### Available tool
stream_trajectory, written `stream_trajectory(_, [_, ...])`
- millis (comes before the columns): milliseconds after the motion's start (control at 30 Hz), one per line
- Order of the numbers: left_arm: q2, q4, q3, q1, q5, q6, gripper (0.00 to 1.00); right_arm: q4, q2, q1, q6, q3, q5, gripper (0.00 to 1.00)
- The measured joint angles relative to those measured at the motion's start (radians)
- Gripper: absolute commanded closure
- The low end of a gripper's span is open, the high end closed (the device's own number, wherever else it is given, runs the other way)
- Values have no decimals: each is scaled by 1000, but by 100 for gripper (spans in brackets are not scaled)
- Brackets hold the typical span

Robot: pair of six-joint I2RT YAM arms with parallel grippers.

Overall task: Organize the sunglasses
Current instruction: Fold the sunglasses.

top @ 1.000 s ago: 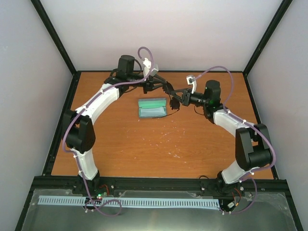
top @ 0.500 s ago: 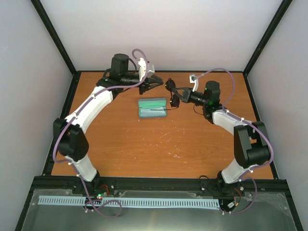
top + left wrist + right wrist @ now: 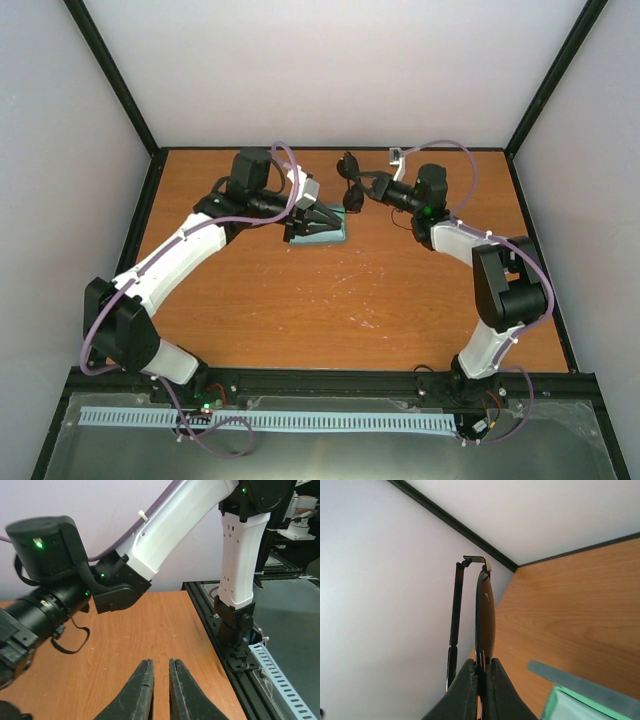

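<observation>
At the tip of my right arm, the sunglasses are pinched and held up in the air.
My right gripper is clamped tight on the frame. The lens stands edge-on above my fingers, with one temple arm alongside on its left. Below and to the right lies the open blue-grey case. My left gripper hangs over that case, jaws only a slit apart, gripping nothing.

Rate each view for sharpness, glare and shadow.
Top external: even, soft light, only faint shadows; the sunglasses are a small dark blot without detail. Left wrist: the right arm is sharp, the left hand softer up close. Right wrist: sunglasses crisp, edge-on in the right hand, a dull sheen on the lens, no glare.
</observation>
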Motion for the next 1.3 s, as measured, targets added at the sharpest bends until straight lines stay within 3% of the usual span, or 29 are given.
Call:
stream_trajectory(300, [1,45,-13,-17,16,-39,87,56,-12,87,60,41,-37,97])
stream_trajectory(700, [48,71,9,-17,-1,-23,87,2,-183,122,50,-27,-149,97])
stream_trajectory(1000, [68,85,72,-16,-57,0,86,-246,-220,127,-102,-11,-168,97])
stream_trajectory(1300, [47,139,120,72,-145,-2,88,-455,-69,127,-293,51,-169,97])
